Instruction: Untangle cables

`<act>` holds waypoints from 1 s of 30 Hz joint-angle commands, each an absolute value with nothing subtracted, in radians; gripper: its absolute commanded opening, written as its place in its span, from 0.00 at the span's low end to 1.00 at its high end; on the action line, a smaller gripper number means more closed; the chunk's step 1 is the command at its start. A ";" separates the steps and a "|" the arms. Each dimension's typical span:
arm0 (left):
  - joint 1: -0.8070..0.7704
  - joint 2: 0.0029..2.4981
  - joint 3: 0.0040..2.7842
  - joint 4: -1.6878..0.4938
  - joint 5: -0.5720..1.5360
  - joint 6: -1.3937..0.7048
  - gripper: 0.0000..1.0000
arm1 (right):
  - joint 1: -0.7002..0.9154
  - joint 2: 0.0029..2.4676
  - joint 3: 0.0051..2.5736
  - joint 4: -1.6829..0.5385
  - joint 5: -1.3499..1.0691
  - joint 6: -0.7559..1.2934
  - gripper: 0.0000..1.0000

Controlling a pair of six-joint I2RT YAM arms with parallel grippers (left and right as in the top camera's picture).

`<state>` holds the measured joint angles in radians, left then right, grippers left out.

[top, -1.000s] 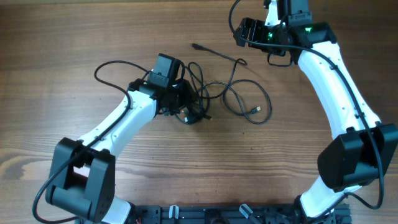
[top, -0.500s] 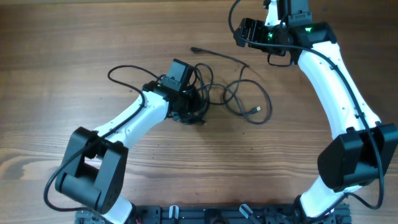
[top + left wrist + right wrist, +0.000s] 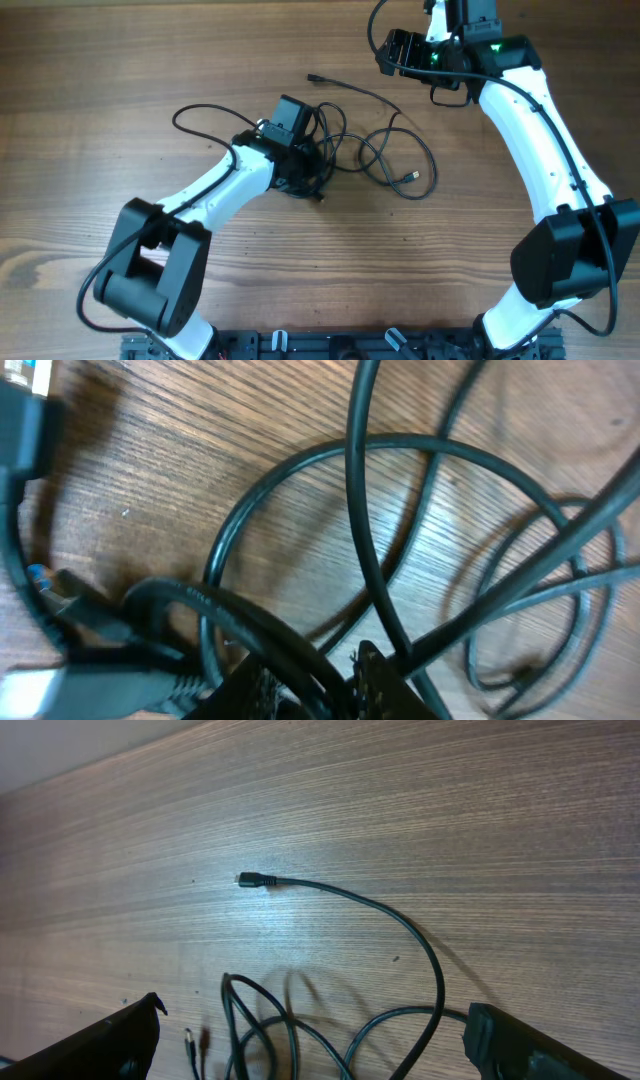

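Observation:
Several thin black cables [image 3: 340, 135] lie looped together mid-table, and one strand ends in a small plug [image 3: 313, 77] to the upper left. My left gripper [image 3: 313, 183] is down in the left side of the tangle. In the left wrist view its fingers [image 3: 378, 680] stand close together with a thick black strand [image 3: 280, 645] caught between them, and other loops [image 3: 358, 510] cross just beyond. My right gripper [image 3: 388, 52] hangs wide open above the far end of the tangle, touching nothing. Its wrist view shows the plug [image 3: 248, 878] and strand [image 3: 400, 925] below the right gripper [image 3: 315, 1020].
The left arm's own thicker black wire [image 3: 200, 108] loops over the wood to the left of the tangle. A second small plug end [image 3: 410, 177] lies at the right of the pile. Both arm bases [image 3: 380, 345] stand at the near table edge.
My left arm has lowered into the tangle and its jaws have narrowed around a strand. The loops near it have shifted slightly. The right arm has not moved.

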<state>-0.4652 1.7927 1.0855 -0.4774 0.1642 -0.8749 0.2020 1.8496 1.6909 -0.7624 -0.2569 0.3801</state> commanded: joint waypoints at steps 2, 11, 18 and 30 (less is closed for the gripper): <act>-0.477 1.866 1.077 -0.457 0.117 -0.880 0.21 | 0.201 1.851 1.694 -0.761 -0.240 0.366 1.00; -0.469 1.871 1.079 -0.376 0.118 -0.879 0.04 | 0.203 1.851 1.694 -0.757 -0.241 0.367 1.00; -0.431 1.742 1.100 -0.378 0.134 -0.902 0.04 | 0.204 1.851 1.694 -0.757 -0.263 0.367 1.00; -0.326 1.411 1.100 -0.378 0.136 -1.217 0.04 | 0.204 1.851 1.694 -0.736 -0.627 0.198 1.00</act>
<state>-0.3611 1.4677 1.0855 -0.3801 0.1390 -1.0920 0.2020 1.8496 1.6909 -0.7437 -0.4450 0.2829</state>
